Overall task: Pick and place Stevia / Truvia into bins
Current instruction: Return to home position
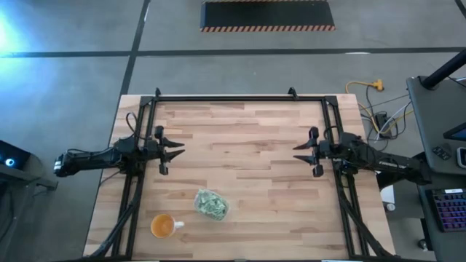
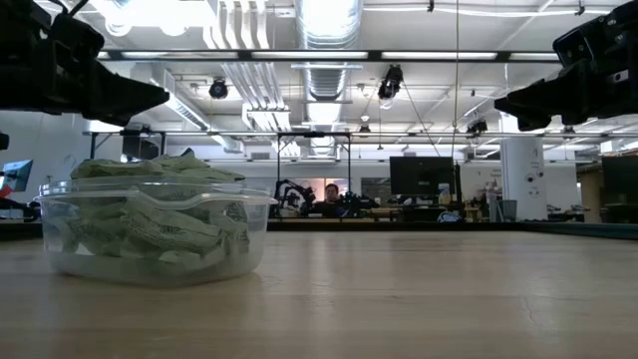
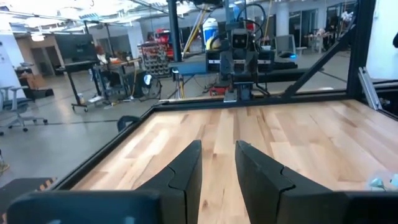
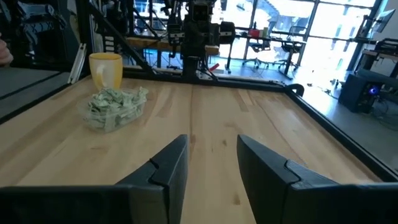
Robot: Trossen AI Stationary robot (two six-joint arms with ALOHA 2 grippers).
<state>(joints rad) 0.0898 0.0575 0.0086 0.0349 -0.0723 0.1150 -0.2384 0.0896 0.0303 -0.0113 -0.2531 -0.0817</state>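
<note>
A small clear plastic tub (image 1: 211, 204) stands on its base near the table's near edge, heaped with pale green and white sweetener packets (image 2: 150, 214); the right wrist view shows the same tub (image 4: 113, 107). My left gripper (image 1: 177, 150) hovers open above the table's left side, well short of the tub. My right gripper (image 1: 298, 152) hovers open above the right side, fingers pointing toward the left arm. From their wrist views, the left gripper (image 3: 217, 163) and right gripper (image 4: 211, 158) hold nothing between their fingers.
An orange cup with a handle (image 1: 164, 226) stands left of the tub, near the table's near edge. A black frame (image 1: 240, 99) runs along the table's far and side edges. Bare wood (image 1: 247, 138) lies between the two grippers.
</note>
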